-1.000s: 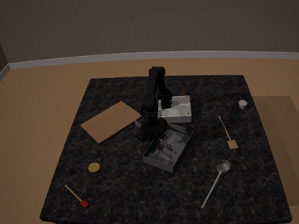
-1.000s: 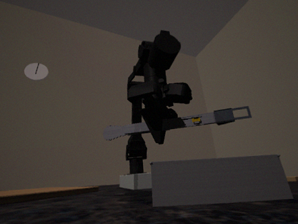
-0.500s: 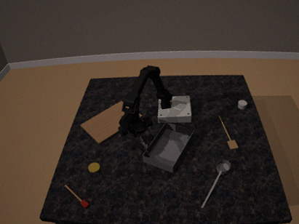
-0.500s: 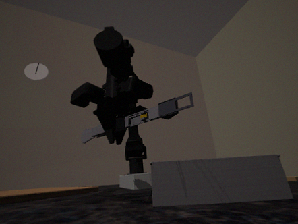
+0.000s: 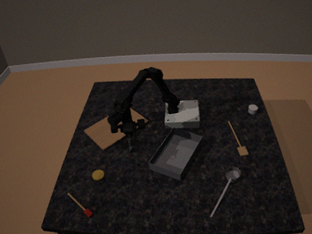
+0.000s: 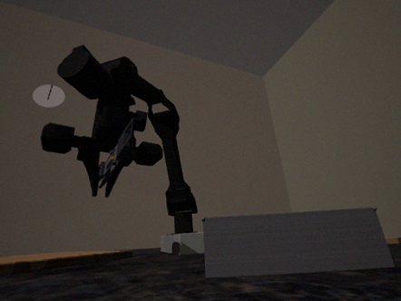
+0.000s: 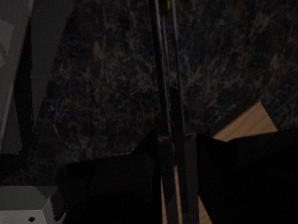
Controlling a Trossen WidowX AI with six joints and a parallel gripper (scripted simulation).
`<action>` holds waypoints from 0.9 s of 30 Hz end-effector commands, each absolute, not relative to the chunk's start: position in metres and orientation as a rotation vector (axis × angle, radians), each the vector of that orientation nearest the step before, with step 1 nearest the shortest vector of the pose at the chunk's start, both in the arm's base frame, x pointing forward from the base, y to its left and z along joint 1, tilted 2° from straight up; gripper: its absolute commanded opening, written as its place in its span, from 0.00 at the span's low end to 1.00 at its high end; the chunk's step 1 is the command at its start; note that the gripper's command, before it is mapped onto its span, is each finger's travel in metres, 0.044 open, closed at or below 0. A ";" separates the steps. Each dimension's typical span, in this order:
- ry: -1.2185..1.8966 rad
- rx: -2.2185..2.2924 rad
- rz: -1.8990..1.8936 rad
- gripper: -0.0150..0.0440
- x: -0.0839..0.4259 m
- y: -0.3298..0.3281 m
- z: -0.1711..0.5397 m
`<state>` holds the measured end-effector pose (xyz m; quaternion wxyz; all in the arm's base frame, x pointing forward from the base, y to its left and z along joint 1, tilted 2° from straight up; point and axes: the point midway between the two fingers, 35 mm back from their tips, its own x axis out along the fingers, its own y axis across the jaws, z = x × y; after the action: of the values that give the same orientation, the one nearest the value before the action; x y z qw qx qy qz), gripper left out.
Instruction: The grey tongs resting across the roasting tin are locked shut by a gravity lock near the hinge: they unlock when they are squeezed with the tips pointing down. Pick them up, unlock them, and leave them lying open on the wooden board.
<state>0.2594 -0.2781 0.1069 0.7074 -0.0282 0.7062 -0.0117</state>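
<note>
My gripper (image 5: 130, 142) (image 6: 100, 194) (image 7: 164, 132) is shut on the grey tongs (image 6: 123, 141) (image 7: 175, 65), high above the table between the wooden board and the roasting tin. In the exterior view the tongs slant, with the hinge end up to the right and the yellow lock part near the fingers. Their far tips are hidden behind the gripper, so I cannot tell whether they are unlocked. The wooden board (image 5: 99, 137) (image 6: 55, 262) (image 7: 252, 120) lies flat. The grey roasting tin (image 5: 165, 171) (image 6: 294, 244) stands on the table with nothing across it.
The white robot base (image 5: 183, 115) stands behind the tin. A yellow disc (image 5: 98, 175) and a red-headed tool (image 5: 88, 212) lie at the front left. A strainer (image 5: 221, 198), a wooden spatula (image 5: 242, 151) and a small white cup (image 5: 252, 109) are on the right.
</note>
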 end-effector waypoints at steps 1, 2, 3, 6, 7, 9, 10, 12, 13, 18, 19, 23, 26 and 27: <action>1.564 -0.042 -0.047 0.00 0.256 -0.283 0.109; 1.564 -0.038 -0.051 0.00 0.255 -0.284 0.109; 1.563 -0.032 -0.058 0.00 0.253 -0.286 0.109; 1.562 0.004 -0.095 0.00 0.243 -0.295 0.109; 1.562 0.021 -0.111 0.00 0.238 -0.300 0.110; 1.560 0.054 -0.145 0.00 0.227 -0.308 0.110; 1.558 0.071 -0.163 0.00 0.222 -0.312 0.110; 1.556 0.104 -0.197 0.00 0.212 -0.320 0.110; 1.553 0.121 -0.215 0.00 0.207 -0.323 0.111; 1.543 0.205 -0.300 0.00 0.179 -0.340 0.112; 1.540 0.222 -0.317 0.00 0.173 -0.344 0.112; 1.531 0.282 -0.382 0.00 0.150 -0.355 0.112; 1.523 0.330 -0.431 0.00 0.132 -0.363 0.113; 1.520 0.346 -0.448 0.00 0.126 -0.365 0.113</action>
<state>0.1415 -0.3584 0.1114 0.6921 0.1334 0.6864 -0.1791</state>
